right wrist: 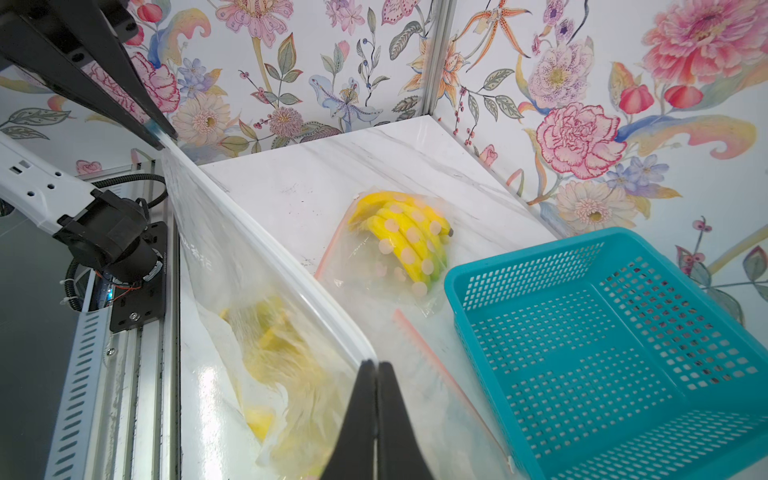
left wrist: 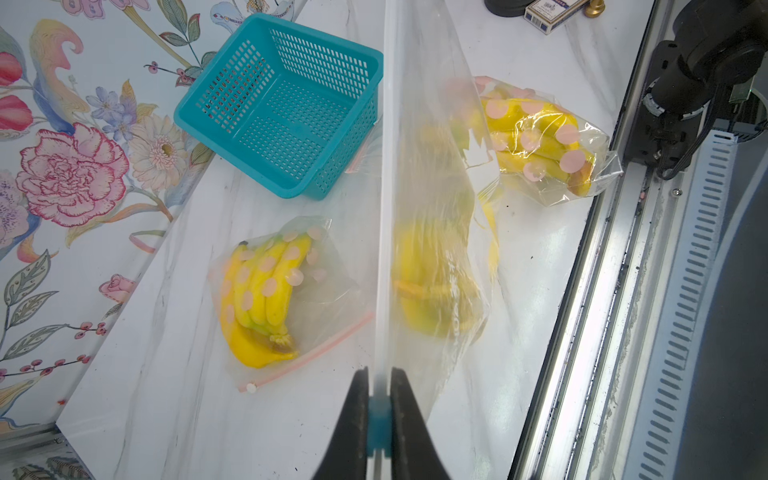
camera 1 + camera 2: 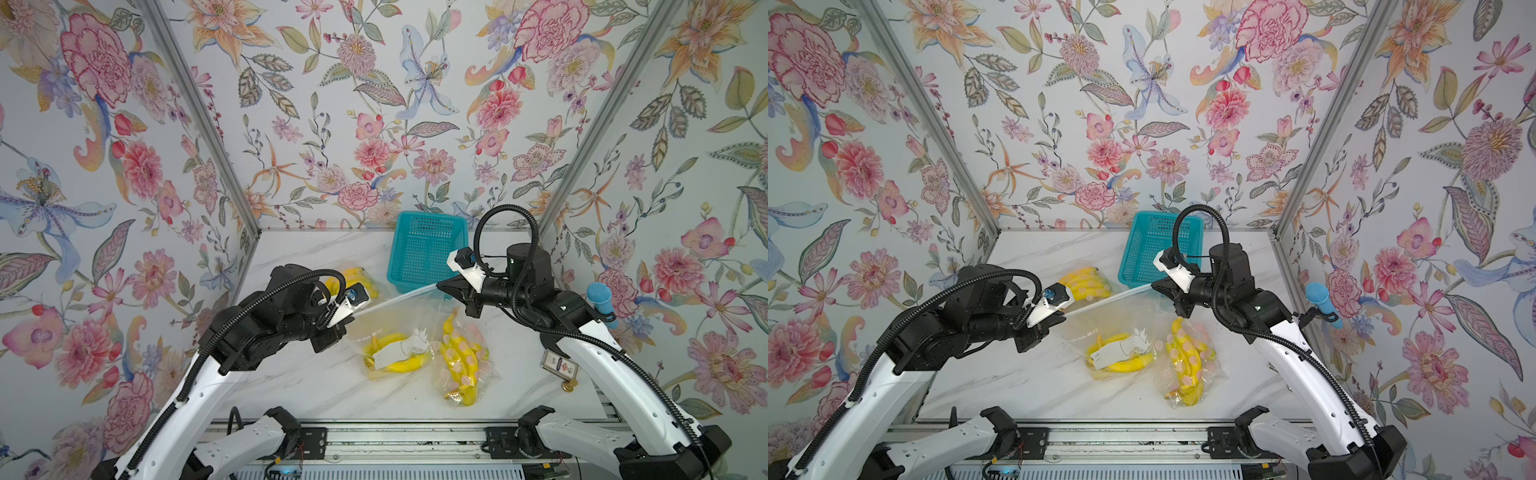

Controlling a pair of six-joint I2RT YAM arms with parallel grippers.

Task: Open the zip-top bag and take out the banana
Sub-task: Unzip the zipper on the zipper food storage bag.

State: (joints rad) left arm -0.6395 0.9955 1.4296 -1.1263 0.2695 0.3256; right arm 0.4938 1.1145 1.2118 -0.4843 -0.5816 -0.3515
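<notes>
The thin, probably slippery zip-top bag [image 3: 401, 320] sags over the counter's [image 3: 311, 386] middle with the banana [image 3: 401, 362] inside, best held by its stiffer strip [image 2: 384, 208], where the left fingers [image 2: 379, 374] pinch the blue slider [image 2: 379, 424] and the right fingers [image 1: 377, 366] clamp the end.

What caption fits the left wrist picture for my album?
The left gripper pinches the blue slider on the zip-top bag, bananas blurry inside, teal basket beyond.

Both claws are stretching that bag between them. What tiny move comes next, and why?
Probably the left gripper drags the blue slider along the zip strip toward the right gripper: the strip looks like one sealed band, and the banana sits inside the bag.
</notes>
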